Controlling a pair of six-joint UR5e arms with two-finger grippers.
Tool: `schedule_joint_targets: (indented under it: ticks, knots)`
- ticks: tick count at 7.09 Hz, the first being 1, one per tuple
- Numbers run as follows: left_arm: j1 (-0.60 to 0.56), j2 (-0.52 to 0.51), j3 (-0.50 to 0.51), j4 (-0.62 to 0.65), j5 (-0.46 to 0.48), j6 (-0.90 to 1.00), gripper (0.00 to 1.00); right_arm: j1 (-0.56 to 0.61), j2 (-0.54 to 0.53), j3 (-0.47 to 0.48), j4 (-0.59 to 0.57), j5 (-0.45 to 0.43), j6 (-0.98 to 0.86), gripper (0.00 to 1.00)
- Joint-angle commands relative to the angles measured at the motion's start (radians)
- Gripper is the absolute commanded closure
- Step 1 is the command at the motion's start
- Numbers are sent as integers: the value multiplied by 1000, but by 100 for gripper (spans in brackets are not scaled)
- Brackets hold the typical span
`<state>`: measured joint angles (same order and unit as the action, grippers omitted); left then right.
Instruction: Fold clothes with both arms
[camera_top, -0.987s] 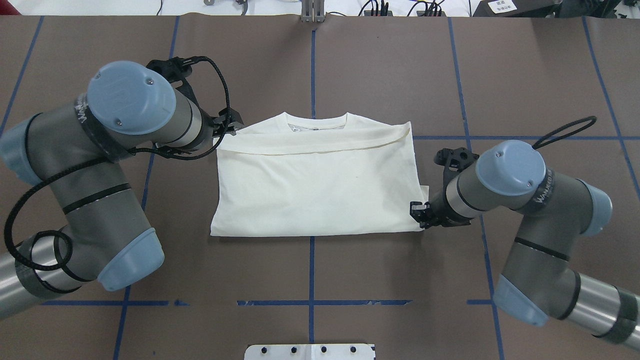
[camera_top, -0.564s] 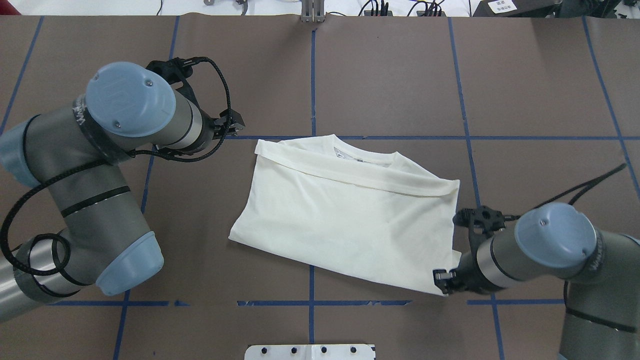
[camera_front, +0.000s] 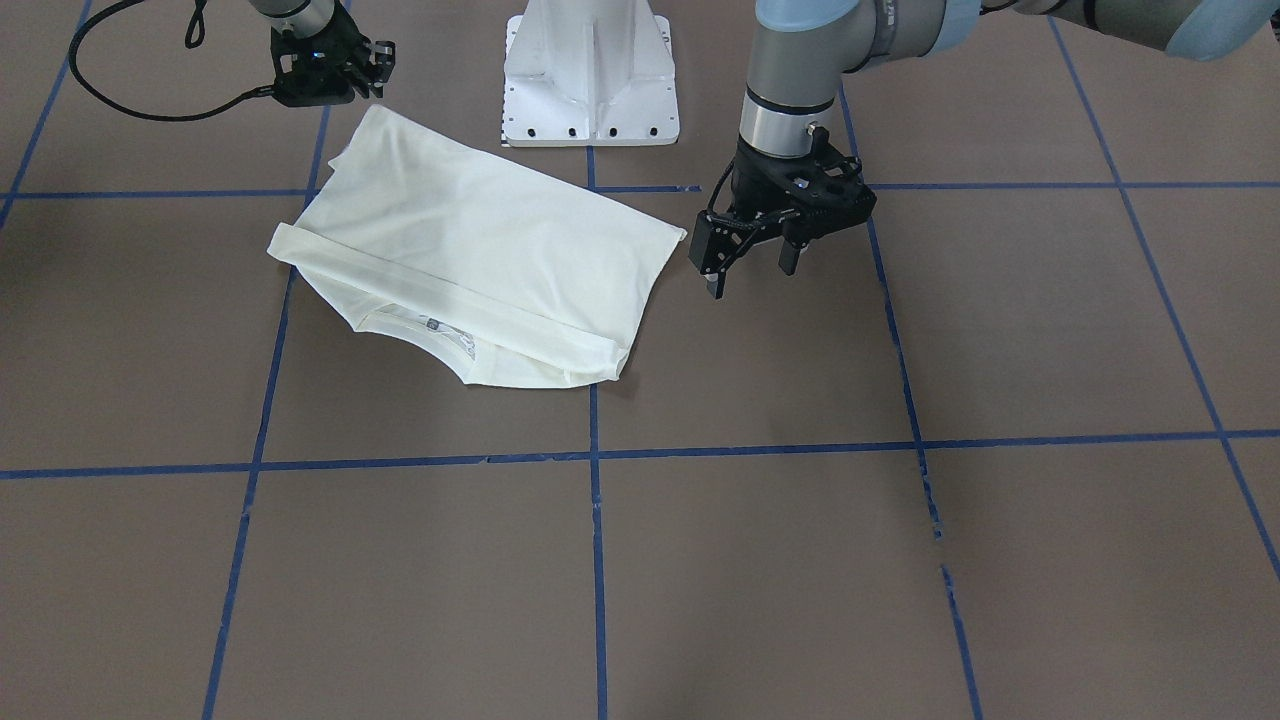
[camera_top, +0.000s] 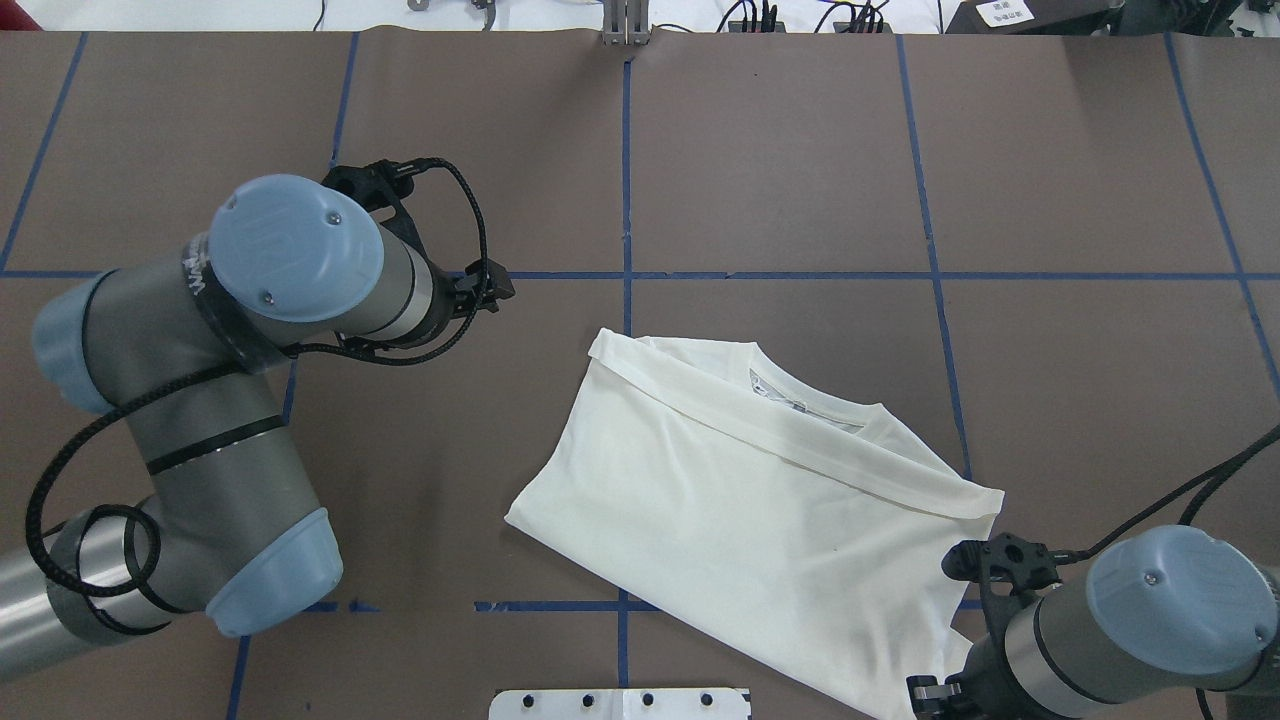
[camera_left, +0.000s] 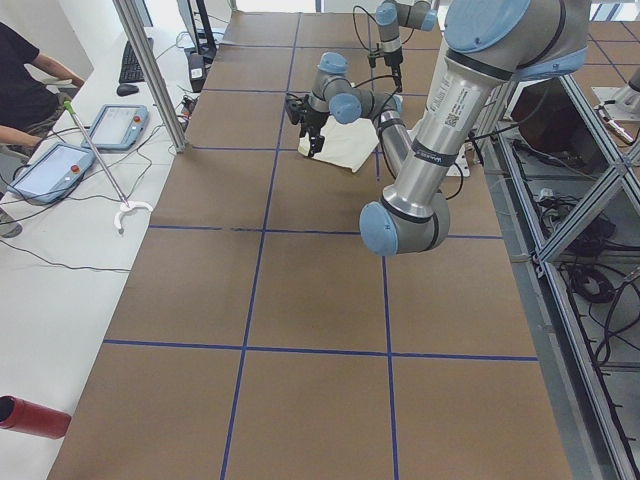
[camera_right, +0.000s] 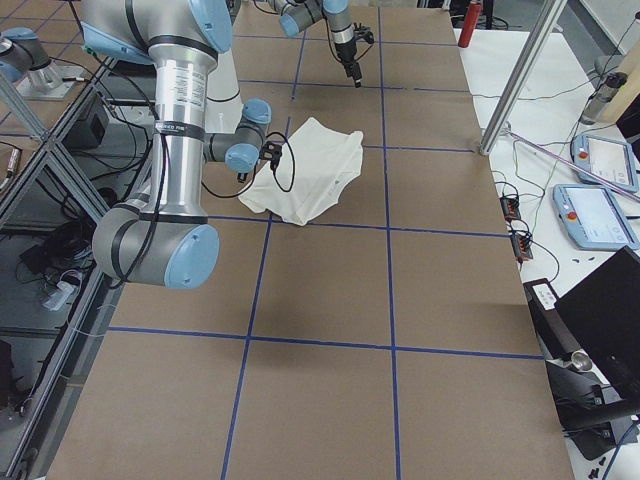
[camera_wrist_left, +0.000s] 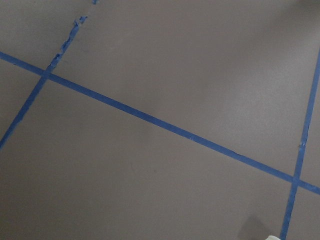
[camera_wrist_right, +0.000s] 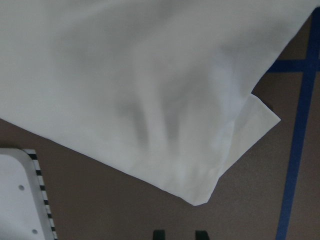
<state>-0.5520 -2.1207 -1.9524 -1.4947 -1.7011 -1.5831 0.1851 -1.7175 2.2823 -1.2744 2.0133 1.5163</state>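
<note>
T-shirt (camera_top: 760, 520) lies slantwise, barely open right gripper (camera_wrist_right: 179, 233) at its corner by the table's (camera_top: 800, 150) robot-side edge, spread-fingered left gripper (camera_front: 748, 268) off the opposite end.

It is a robotics laboratory: a wide brown-covered table (camera_front: 1050, 330) marked with blue tape lines (camera_front: 597, 560), silver aluminium frame posts (camera_right: 516, 75), and grey handheld control tablets with red buttons (camera_right: 596, 215) on a white side bench (camera_right: 545, 140).

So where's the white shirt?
In the overhead view the shirt lies slanted, mostly on the table's right half, its near corner beside the right gripper, far from the left gripper.
</note>
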Motion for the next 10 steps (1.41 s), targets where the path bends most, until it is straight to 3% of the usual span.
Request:
schedule_joint_targets:
  ticks: [1, 3, 4, 8, 10]
  knots:
    - [151, 10, -20, -9, -3, -146, 0, 122, 110, 20, 0, 2, 47, 0]
    - [297, 19, -11, -12, 5, -338, 0, 296, 225, -12, 0, -8, 38, 0]
    - [313, 22, 9, -15, 6, -354, 0, 353, 261, -30, -2, -7, 38, 0]
    - [276, 19, 107, -113, 50, -359, 4, 390, 271, -55, 0, -25, 36, 0]
    - [281, 15, 167, -182, 49, -364, 11, 395, 294, -63, -2, -27, 36, 0]
